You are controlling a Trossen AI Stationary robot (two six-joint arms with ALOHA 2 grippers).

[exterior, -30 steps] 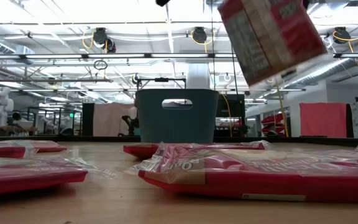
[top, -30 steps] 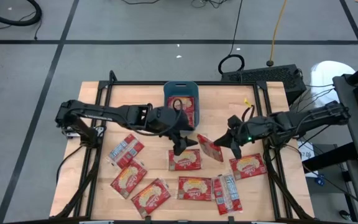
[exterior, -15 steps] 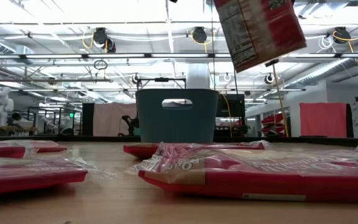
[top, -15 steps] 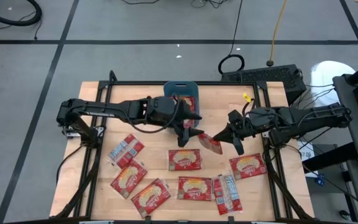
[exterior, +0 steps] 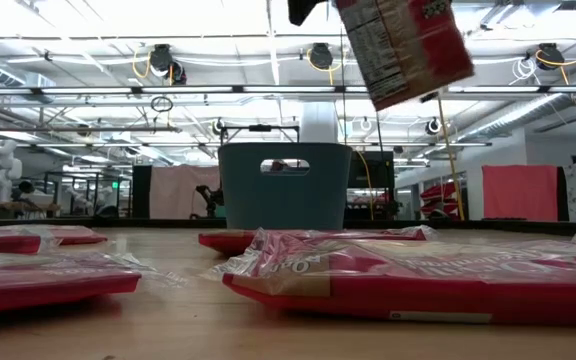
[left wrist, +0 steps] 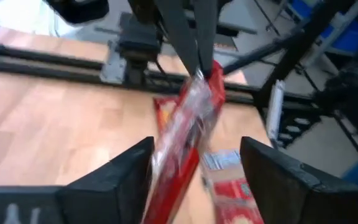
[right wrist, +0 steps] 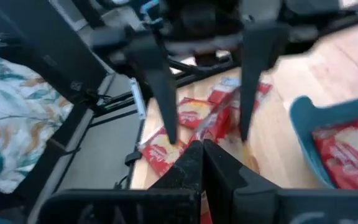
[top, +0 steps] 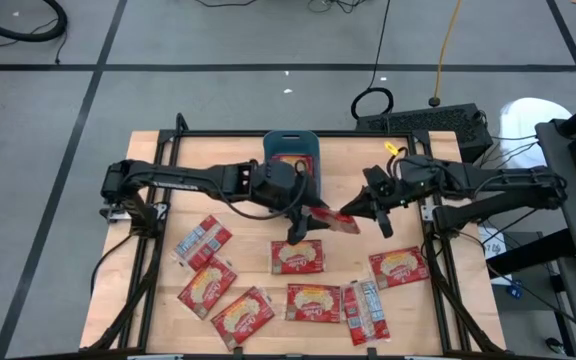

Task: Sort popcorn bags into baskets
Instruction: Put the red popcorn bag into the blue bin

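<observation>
A red popcorn bag (top: 333, 221) hangs in the air over the table's middle, with my right gripper (top: 356, 215) shut on it. From the left, my left gripper (top: 306, 226) stands open, its fingers (left wrist: 132, 171) on either side of the bag's free end (left wrist: 176, 155). The teal basket (top: 291, 150) stands at the far middle with a bag inside (top: 294, 172). Several more bags (top: 298, 257) lie flat on the near half of the table. My right gripper pinches the bag's end toward the table's right (left wrist: 205, 76) between its two shut fingers (left wrist: 194, 43). They come nearly level from the table's right. The bag is lifted clear, stands on edge, and reaches out from the fingers toward my left gripper.
Loose bags lie at the near left (top: 207, 285), near middle (top: 313, 302) and near right (top: 398, 267). Bare wood (top: 208, 180) shows on either side of the basket. Black frame rails (top: 158, 170) run along the table's left and right edges.
My right gripper has carried the bag a little toward the table's far edge and up, rolling so the bag turns more edge-on. My left gripper has moved toward the table's right, reaching the bag's free end.
</observation>
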